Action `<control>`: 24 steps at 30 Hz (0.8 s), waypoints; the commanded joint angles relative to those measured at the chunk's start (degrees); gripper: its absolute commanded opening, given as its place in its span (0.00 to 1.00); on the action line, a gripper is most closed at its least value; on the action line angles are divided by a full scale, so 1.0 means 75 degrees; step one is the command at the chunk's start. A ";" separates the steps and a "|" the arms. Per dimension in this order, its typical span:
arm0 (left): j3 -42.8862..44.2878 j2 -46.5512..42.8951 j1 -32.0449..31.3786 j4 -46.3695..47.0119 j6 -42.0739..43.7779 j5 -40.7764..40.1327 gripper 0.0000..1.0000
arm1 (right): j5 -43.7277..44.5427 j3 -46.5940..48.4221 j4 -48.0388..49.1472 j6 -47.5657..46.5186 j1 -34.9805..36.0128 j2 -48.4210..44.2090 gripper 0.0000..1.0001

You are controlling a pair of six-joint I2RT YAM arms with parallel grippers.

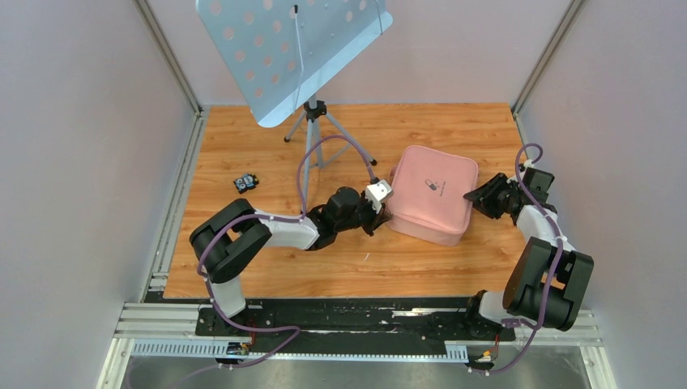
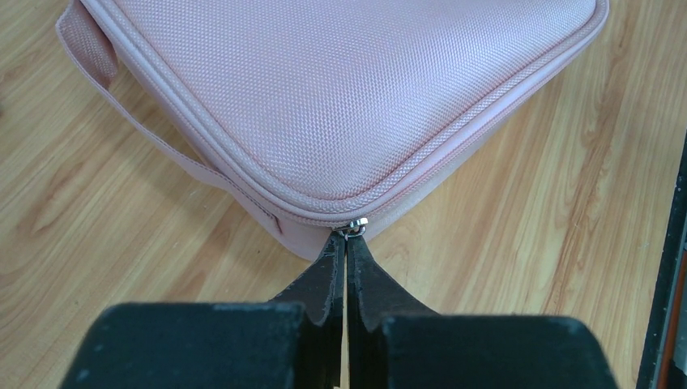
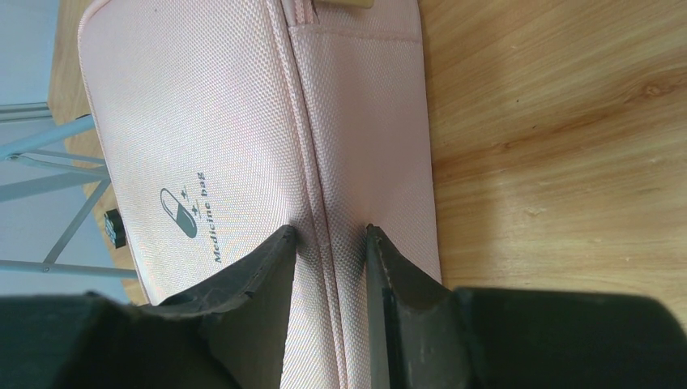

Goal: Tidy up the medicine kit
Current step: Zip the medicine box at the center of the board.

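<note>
Closed on the zipper pull, the left fingers could slip — the right fingers, parted, barely braced the medicine kit.

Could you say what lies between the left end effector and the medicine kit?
Only a metal zip pull, pinched by the left end effector at the corner of the medicine kit; left wrist view.

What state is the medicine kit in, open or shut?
Shut: the medicine kit lies flat, zip seam closed; the left gripper pinches its zipper pull.
</note>
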 commanded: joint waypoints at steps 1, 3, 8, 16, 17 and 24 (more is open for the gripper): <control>0.0327 0.0002 -0.0077 0.0123 0.0077 -0.0179 0.00 | -0.0105 -0.0100 -0.0265 -0.0058 0.0083 0.0099 0.33; 0.0284 -0.0052 -0.0071 0.0106 -0.0052 -0.0304 0.00 | -0.0116 -0.0100 -0.0259 -0.0050 0.0073 0.0098 0.33; 0.0253 -0.0272 -0.0077 -0.0123 -0.0319 -0.0691 0.00 | -0.0134 -0.0106 -0.0364 0.0044 0.0077 -0.0139 0.44; 0.0228 -0.0815 -0.0076 -0.0739 -0.0410 -0.1217 0.00 | 0.0808 -0.0510 -0.1339 0.0992 0.0078 -0.2414 0.76; 0.0239 -0.0831 -0.0076 -0.0778 -0.0418 -0.1210 0.00 | 0.0861 -0.0600 -0.1525 0.1154 0.0080 -0.2769 0.76; 0.0468 -0.0698 -0.0097 -0.1361 -0.0779 -0.0748 0.00 | -0.0345 -0.1682 -0.2252 0.2875 0.0164 -0.4967 0.70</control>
